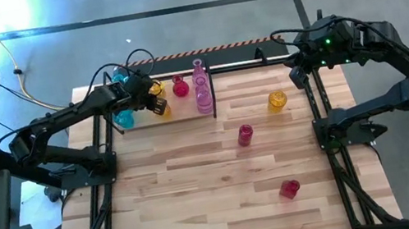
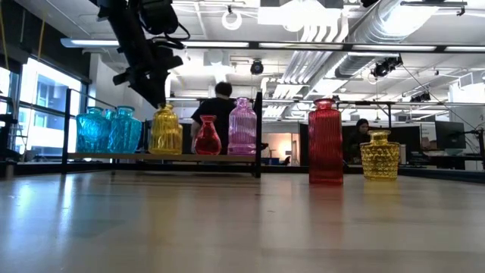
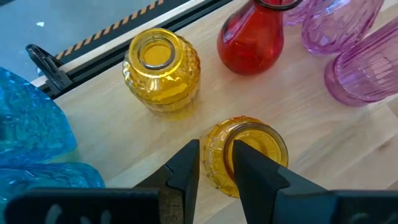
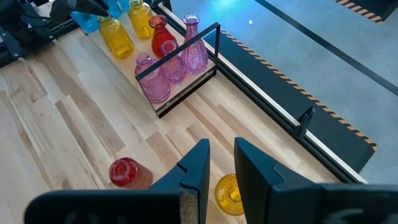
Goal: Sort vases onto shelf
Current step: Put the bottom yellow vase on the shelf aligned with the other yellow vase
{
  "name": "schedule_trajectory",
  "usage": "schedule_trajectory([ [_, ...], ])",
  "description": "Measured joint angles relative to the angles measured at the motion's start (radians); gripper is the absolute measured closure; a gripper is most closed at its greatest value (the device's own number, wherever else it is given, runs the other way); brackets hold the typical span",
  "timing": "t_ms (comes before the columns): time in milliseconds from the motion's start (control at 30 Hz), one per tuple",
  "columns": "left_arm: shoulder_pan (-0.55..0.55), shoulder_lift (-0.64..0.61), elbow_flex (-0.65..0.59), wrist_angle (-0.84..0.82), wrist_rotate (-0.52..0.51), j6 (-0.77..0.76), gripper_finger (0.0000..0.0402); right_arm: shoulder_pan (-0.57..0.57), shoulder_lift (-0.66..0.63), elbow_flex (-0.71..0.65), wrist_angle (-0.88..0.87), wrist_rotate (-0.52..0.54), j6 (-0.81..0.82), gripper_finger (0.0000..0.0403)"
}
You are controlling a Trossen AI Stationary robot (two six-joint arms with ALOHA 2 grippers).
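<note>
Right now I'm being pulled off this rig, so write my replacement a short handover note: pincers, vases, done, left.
Left pincer: over the shelf, fingers straddling the rim of a yellow vase standing on the plank; grip looks loose, whether released is unclear.
Right pincer: waiting near the table's far right edge, holding nothing, fingers slightly apart.
Done: cyan vases, two yellow, a red vase and pink vases stand on the shelf.
Left: three on the tabletop, an amber vase, a magenta vase mid-table and a red one near the front.
</note>
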Motion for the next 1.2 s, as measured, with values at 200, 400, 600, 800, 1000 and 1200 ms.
schedule_trajectory([
  [200,0.000,0.000,0.000,0.009,-0.035,0.000,0.0313,0.000,0.000,0.000,0.000,0.000,0.000,0.0347],
  [400,0.000,0.000,0.000,0.061,-0.066,0.001,0.0313,0.000,0.000,0.000,0.000,0.000,0.000,0.0347],
  [600,-0.002,0.000,0.000,0.060,-0.071,0.008,0.0313,0.000,0.000,0.000,0.000,0.000,0.000,0.0347],
  [800,-0.034,-0.034,0.000,0.059,-0.030,0.000,0.0314,0.000,0.000,0.000,0.000,0.000,0.000,0.0347],
  [1000,-0.117,-0.121,0.001,0.055,0.022,-0.016,0.0314,0.000,0.000,0.000,0.000,0.000,0.000,0.0347],
  [1200,-0.289,-0.184,-0.008,0.037,-0.071,0.009,0.0345,0.000,0.000,0.000,-0.001,0.000,0.000,0.0347],
])
